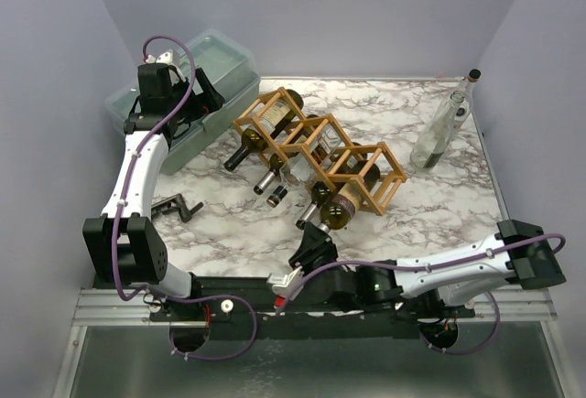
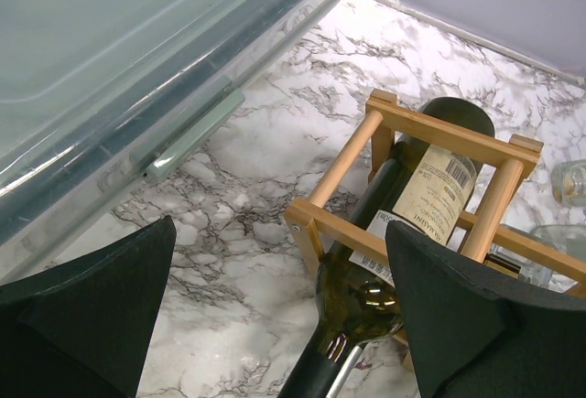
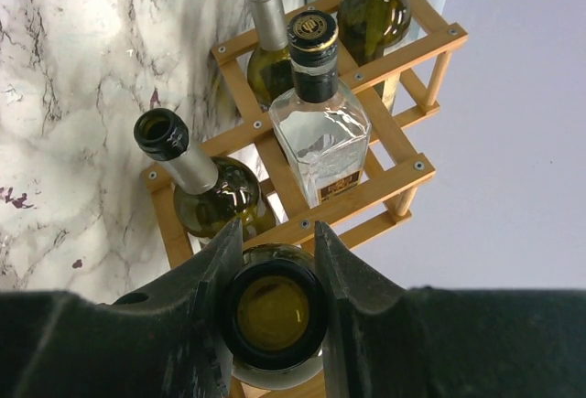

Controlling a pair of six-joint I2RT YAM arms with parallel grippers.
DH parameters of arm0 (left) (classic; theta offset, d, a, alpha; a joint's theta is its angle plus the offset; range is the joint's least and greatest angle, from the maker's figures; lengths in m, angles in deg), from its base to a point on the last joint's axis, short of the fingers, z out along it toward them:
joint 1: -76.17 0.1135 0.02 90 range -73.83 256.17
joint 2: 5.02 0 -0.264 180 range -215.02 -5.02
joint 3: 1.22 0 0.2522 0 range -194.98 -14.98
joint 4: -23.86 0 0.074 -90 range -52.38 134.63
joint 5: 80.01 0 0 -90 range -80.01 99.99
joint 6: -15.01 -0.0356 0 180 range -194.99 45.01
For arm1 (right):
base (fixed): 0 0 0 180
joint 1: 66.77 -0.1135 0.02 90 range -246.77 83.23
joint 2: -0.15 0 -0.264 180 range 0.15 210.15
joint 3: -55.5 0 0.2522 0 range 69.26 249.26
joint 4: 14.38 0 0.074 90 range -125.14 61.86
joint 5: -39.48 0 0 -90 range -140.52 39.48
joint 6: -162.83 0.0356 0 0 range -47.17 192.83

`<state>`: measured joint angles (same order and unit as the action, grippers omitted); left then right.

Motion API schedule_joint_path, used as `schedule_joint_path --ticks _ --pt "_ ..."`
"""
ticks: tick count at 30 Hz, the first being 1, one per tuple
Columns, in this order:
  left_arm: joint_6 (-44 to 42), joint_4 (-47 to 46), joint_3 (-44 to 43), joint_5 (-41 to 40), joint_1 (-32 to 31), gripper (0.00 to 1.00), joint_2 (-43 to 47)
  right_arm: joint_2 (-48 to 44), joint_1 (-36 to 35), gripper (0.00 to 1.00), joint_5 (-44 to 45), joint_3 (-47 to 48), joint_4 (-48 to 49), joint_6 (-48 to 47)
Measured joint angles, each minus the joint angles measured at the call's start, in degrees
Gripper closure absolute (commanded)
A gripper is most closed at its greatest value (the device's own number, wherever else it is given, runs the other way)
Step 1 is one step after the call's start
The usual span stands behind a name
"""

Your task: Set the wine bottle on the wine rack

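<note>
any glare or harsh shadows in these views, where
top external: even light, soft shadows beneath the light-brown wooden lattice rack; left wrist: white glare streaks on the translucent green plastic bin; right wrist: bright glints on the clear square glass bottle.

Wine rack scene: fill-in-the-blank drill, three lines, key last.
1. The gripper shut on the green wine bottle by its neck belongs to the ____ arm.
2. The left gripper hovers with its jaws ____.
3. In the top view, the translucent plastic bin sits on the wine rack's ____ side.
Missing words: right; open; left.
</note>
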<state>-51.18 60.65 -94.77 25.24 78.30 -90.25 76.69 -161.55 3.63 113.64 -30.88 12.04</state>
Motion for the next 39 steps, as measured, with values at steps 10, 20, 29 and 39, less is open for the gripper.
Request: schedule_joint_path --ticks 10,20,29,39 --pt "0.39 0.00 0.00 0.13 -0.35 0.01 0.00 -7.30 0.02 1.00 -4.61 -8.24 4.70 -6.16" --pt "0.61 0.00 0.00 0.42 -0.66 0.01 0.00 -6.27 1.66 1.00 -6.08 -12.20 7.02 -9.33" --pt "0.68 -0.02 0.00 0.68 -0.76 0.02 -0.02 -4.70 6.10 0.99 -6.91 -12.33 7.87 -10.05" --pt "0.92 -0.02 0.00 1.11 -0.79 0.01 -0.02 -5.40 10.36 0.99 -8.17 -14.25 10.88 -12.81"
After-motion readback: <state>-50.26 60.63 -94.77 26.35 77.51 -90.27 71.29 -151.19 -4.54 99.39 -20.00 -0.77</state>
